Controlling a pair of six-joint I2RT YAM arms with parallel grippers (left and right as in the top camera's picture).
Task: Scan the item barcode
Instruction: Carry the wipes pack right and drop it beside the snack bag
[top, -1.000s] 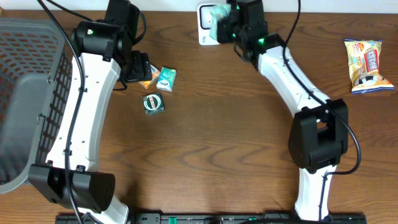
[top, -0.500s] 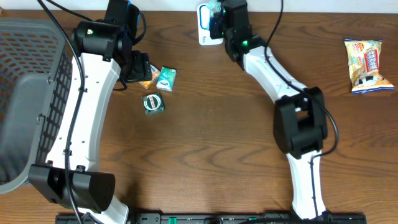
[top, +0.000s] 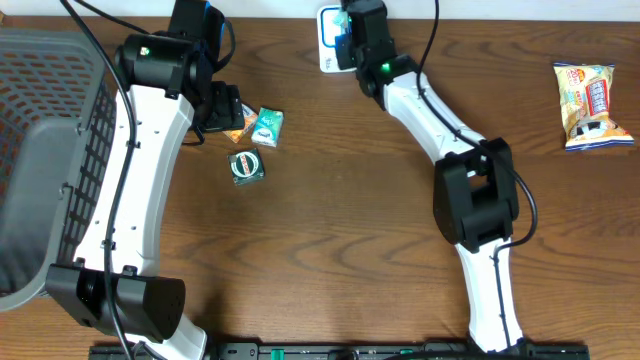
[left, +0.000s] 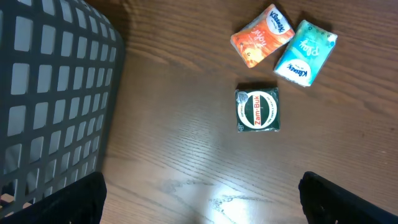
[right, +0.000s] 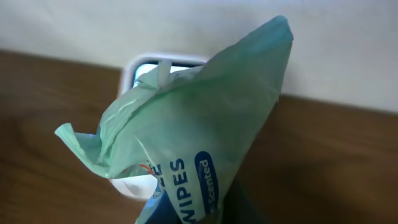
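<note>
From above, the right gripper (top: 347, 35) hangs over the white plastic barcode scanner (top: 326, 55). Seen from its own wrist, the left gripper (left: 202, 202) has its jaws spread wide and empty. Ahead of it lie a square green Zam-Buk packet (left: 257, 110), an orange tissue pack (left: 261, 36) and a teal tissue pack (left: 305, 51). The right wrist view shows the jaws pinched tight on a pale green wipes packet (right: 199, 137), held just in front of the scanner.

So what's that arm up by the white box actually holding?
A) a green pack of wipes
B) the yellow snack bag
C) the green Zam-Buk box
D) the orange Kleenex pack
A: the right wrist view shows a green pack printed WIPES, pinched in the right gripper above the white box; the Zam-Buk box, Kleenex pack and snack bag all lie on the table.
</note>
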